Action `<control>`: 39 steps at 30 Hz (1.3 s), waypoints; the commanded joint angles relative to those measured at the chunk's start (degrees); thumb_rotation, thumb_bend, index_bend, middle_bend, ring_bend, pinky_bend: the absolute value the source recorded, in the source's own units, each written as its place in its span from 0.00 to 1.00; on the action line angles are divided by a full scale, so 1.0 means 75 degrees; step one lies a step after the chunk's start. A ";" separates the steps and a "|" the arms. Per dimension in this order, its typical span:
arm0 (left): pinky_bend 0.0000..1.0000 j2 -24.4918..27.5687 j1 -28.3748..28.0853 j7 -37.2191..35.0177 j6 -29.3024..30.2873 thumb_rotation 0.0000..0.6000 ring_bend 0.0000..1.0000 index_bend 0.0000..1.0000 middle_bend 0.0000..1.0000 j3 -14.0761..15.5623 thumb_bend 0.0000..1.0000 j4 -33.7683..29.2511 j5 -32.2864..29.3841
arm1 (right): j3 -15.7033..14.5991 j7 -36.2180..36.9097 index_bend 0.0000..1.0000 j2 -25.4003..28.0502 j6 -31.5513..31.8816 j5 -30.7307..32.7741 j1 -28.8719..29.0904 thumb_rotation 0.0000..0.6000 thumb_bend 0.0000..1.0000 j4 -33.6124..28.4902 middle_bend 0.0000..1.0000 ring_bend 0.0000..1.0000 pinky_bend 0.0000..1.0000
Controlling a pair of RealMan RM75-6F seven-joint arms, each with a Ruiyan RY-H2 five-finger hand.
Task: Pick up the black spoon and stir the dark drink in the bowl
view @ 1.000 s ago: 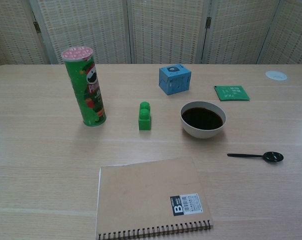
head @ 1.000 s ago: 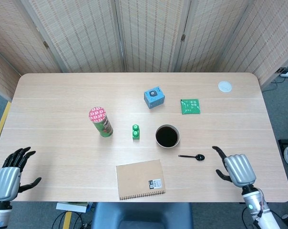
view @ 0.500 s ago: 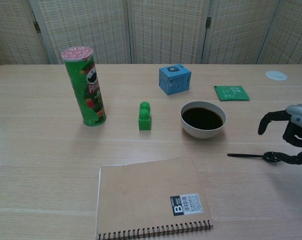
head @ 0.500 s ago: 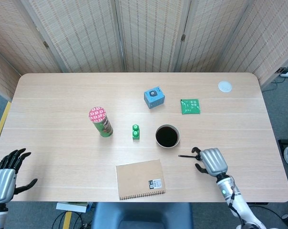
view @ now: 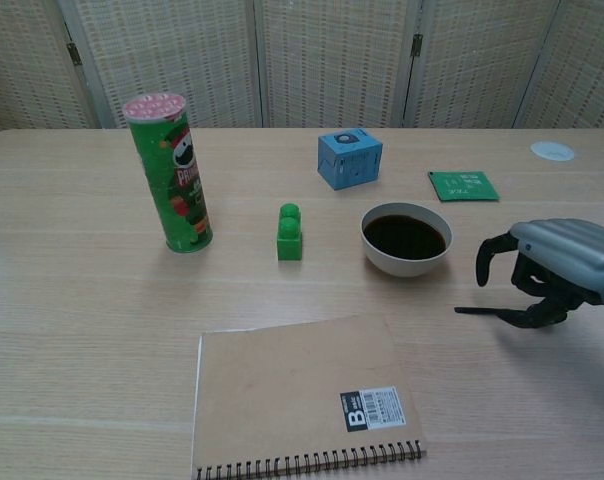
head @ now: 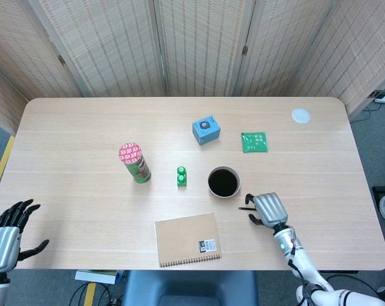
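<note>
I've got the right robot hand (view: 542, 275) curled over the black spoon (view: 479, 312), grip unconfirmed; next I lift toward the bowl (view: 406, 240).

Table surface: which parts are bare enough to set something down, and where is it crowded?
Bare patches on the table: the wide left part beyond the green can, the far strip before the screens, and the right end between the green packet and white disc. It is crowded around the bowl, with the green block, notebook, spoon and right hand.
</note>
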 commanded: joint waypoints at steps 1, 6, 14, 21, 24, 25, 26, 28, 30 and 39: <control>0.18 0.0001 0.0007 -0.0002 0.0002 1.00 0.12 0.22 0.15 0.0003 0.19 0.0007 -0.0002 | 0.0011 0.0076 0.46 -0.0169 -0.0130 0.0081 0.0123 1.00 0.23 0.0241 0.97 1.00 1.00; 0.18 -0.0007 0.0030 -0.0009 -0.0006 1.00 0.12 0.22 0.15 0.0008 0.20 0.0026 -0.0032 | -0.0004 0.0102 0.46 -0.0361 -0.0338 0.0191 0.0284 1.00 0.24 0.0587 0.97 1.00 1.00; 0.18 -0.0023 0.0054 -0.0037 -0.0027 1.00 0.12 0.22 0.15 0.0008 0.20 0.0080 -0.0074 | -0.0050 0.0191 0.47 -0.0520 -0.0427 0.0249 0.0399 1.00 0.27 0.0851 0.97 1.00 1.00; 0.18 -0.0040 0.0060 -0.0050 -0.0028 1.00 0.12 0.22 0.15 -0.0002 0.20 0.0106 -0.0081 | -0.0132 0.0203 0.48 -0.0536 -0.0438 0.0235 0.0445 1.00 0.29 0.0956 0.97 1.00 1.00; 0.18 -0.0049 0.0069 -0.0049 -0.0030 1.00 0.12 0.22 0.15 0.0002 0.20 0.0115 -0.0085 | -0.0162 0.0178 0.48 -0.0513 -0.0462 0.0248 0.0469 1.00 0.29 0.0968 0.97 1.00 1.00; 0.18 -0.0052 0.0072 -0.0050 -0.0029 1.00 0.12 0.22 0.15 0.0003 0.20 0.0116 -0.0085 | -0.0167 0.0172 0.48 -0.0507 -0.0457 0.0248 0.0474 1.00 0.29 0.0965 0.97 1.00 1.00; 0.18 -0.0055 0.0075 -0.0051 -0.0028 1.00 0.12 0.22 0.15 0.0005 0.20 0.0115 -0.0085 | -0.0174 0.0170 0.49 -0.0501 -0.0450 0.0245 0.0475 1.00 0.29 0.0958 0.97 1.00 1.00; 0.18 -0.0059 0.0081 -0.0050 -0.0028 1.00 0.12 0.22 0.15 0.0008 0.20 0.0118 -0.0085 | -0.0202 0.0169 0.49 -0.0481 -0.0450 0.0249 0.0472 1.00 0.29 0.0942 0.97 1.00 1.00; 0.18 -0.0059 0.0086 -0.0052 -0.0025 1.00 0.12 0.22 0.15 0.0009 0.19 0.0121 -0.0084 | -0.0248 0.0146 0.50 -0.0447 -0.0460 0.0251 0.0466 1.00 0.29 0.0922 0.97 1.00 1.00; 0.18 -0.0067 0.0107 -0.0072 -0.0007 1.00 0.12 0.22 0.15 0.0005 0.20 0.0130 -0.0086 | -0.0714 0.0115 0.50 0.0178 -0.0319 -0.0106 0.0278 1.00 0.29 0.0410 0.97 1.00 1.00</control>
